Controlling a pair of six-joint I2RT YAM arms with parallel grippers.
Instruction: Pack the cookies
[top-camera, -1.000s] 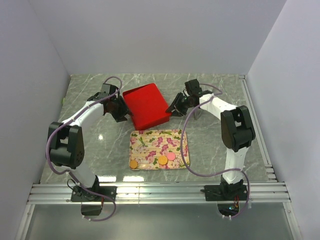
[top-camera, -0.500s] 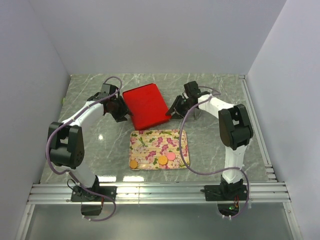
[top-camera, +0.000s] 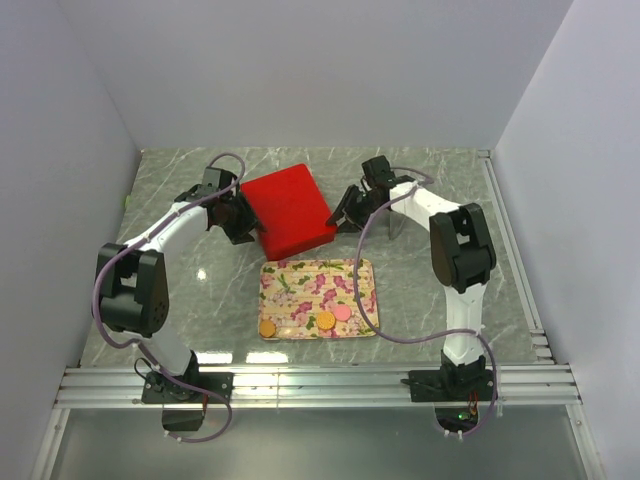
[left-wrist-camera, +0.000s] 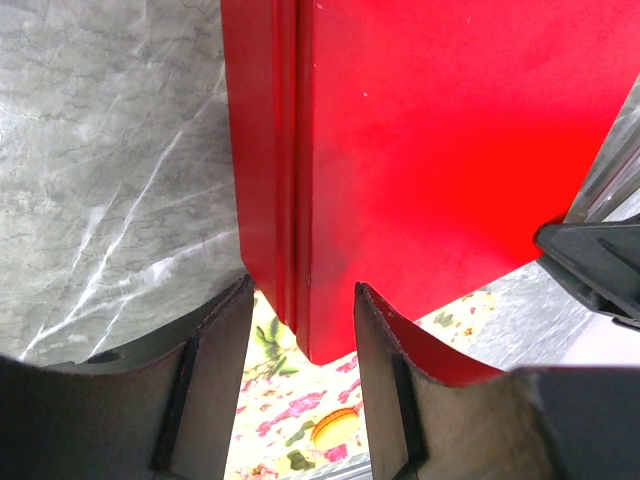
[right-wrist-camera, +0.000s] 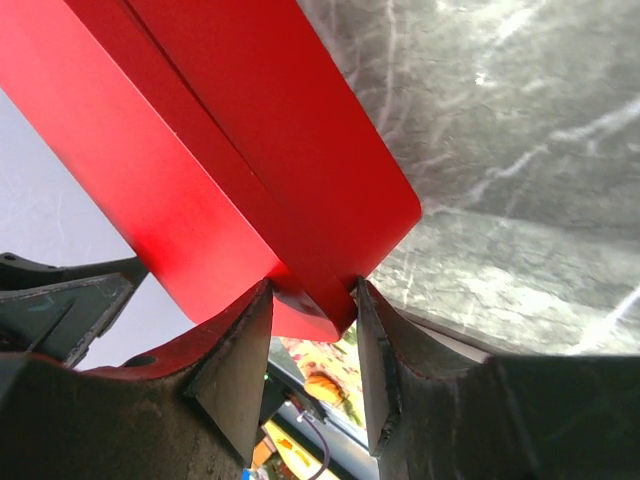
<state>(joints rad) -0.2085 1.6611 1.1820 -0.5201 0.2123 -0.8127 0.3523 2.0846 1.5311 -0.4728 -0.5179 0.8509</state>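
Three little cookies (top-camera: 325, 320) lie flat on the near part of a flower tray (top-camera: 315, 266), and the tray sits on the grey, stone-look bench (top-camera: 430, 280). Two are orange and one is pink. They are round, thin and small like coins. I think they are very light and hard, and they may crack or crumble if a claw squeezes too much. Since they lie flat, the best way to take one is likely a soft pinch across its two edges, from above. The tray looks smooth and shiny, so a cookie may slide away when it is poked. Just behind the tray is a red box (top-camera: 292, 210). It is flat and square, with smooth, stiff sides and round corners. A thin line runs along its side where the lid meets the bottom, and it looks shut. It sits a bit crooked to the tray, and I cannot tell if it rests on the bench. The left claw (left-wrist-camera: 300, 292) is part open around the box corner nearest the tray's left side. The right claw (right-wrist-camera: 312, 290) is closed on the corner nearest the tray's right side. The box looks slippery, so a firm hold at the corners seems wise.
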